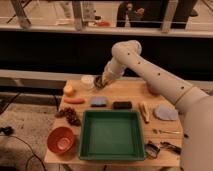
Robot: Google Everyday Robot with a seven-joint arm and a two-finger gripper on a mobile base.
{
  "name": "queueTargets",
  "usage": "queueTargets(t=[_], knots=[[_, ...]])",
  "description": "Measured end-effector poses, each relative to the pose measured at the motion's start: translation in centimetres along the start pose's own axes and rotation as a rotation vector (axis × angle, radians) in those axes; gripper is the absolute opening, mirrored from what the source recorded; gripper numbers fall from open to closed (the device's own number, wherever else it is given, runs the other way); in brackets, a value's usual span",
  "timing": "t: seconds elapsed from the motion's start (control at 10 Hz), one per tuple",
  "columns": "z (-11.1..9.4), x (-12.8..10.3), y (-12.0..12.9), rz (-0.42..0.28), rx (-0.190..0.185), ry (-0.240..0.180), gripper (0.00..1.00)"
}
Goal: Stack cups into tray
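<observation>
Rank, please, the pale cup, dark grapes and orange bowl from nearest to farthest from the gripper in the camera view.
The gripper is at the back of the table.
1. Pale cup, just beside it.
2. Dark grapes, mid-table, left.
3. Orange bowl, front left corner.

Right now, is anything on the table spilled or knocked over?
Nothing stands out. The white cup stands upright at the back, and the gripper is beside it. The green tray sits flat, and nothing looks spilled.
</observation>
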Motion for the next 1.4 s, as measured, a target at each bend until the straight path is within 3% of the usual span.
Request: queueTargets(t=[1.4], knots=[[0.4, -4.3, 2.2, 0.037, 0.007, -0.042, 0.00]])
